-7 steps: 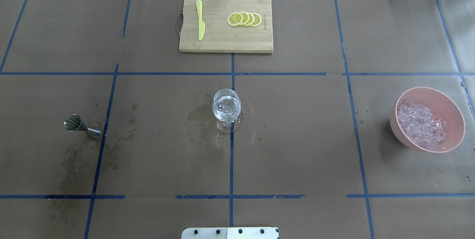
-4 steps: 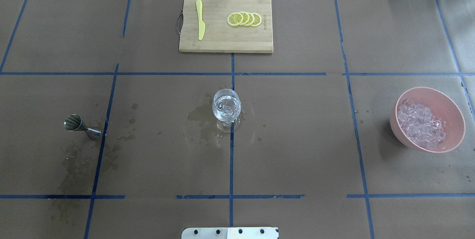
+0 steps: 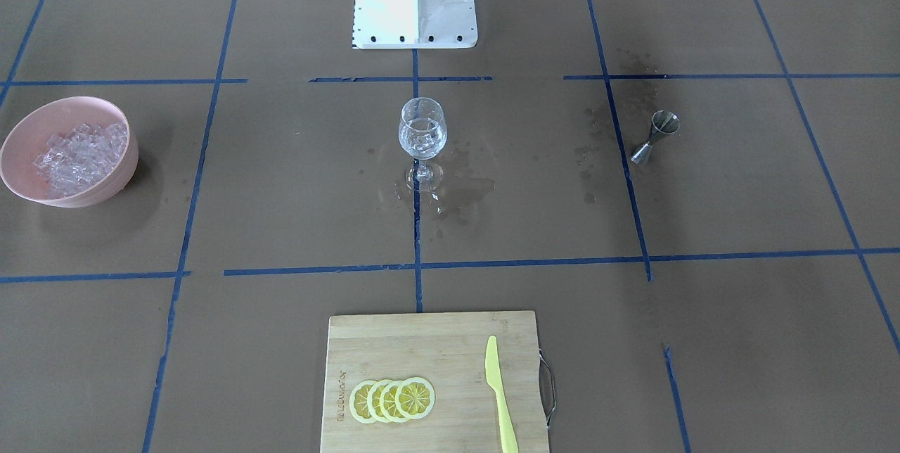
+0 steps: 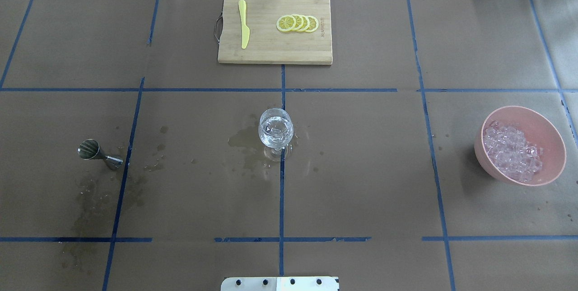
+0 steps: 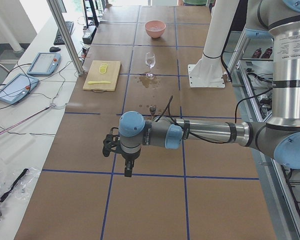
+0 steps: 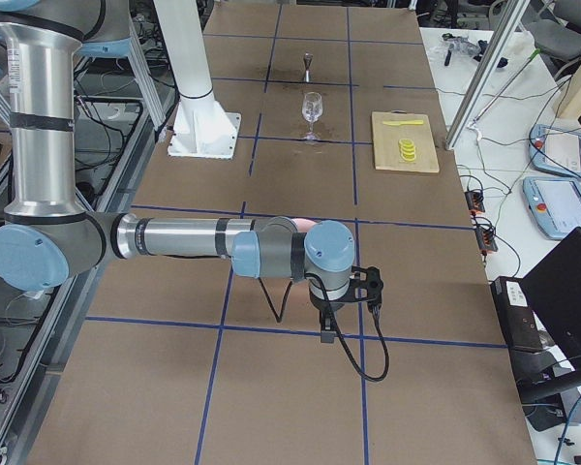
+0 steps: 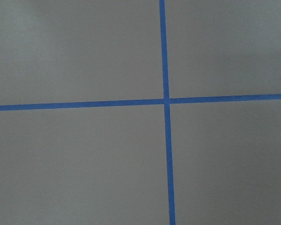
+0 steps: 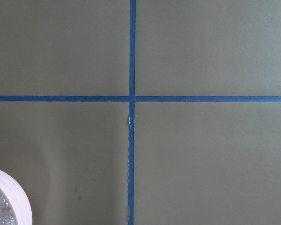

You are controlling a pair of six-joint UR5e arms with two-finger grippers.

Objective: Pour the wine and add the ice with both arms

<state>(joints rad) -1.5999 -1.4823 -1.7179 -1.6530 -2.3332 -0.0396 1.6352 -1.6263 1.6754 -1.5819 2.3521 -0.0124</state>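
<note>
The clear stemmed wine glass [image 4: 276, 129], centre of the overhead view, holds the wine [image 4: 275, 136] and apparent cubes, so both steps appear complete. Spare ice [image 4: 510, 151] fills the pink round bowl [image 4: 548, 133] at right. The left pincer [image 5: 127, 172] and right pincer [image 6: 326, 334] hang over the table [image 4: 361, 169]; their opening cannot be determined.

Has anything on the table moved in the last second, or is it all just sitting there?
Nothing visibly changed in the overhead view. The wine glass, jigger, pink bowl with its ice, and cutting board all sit where they were.
</note>
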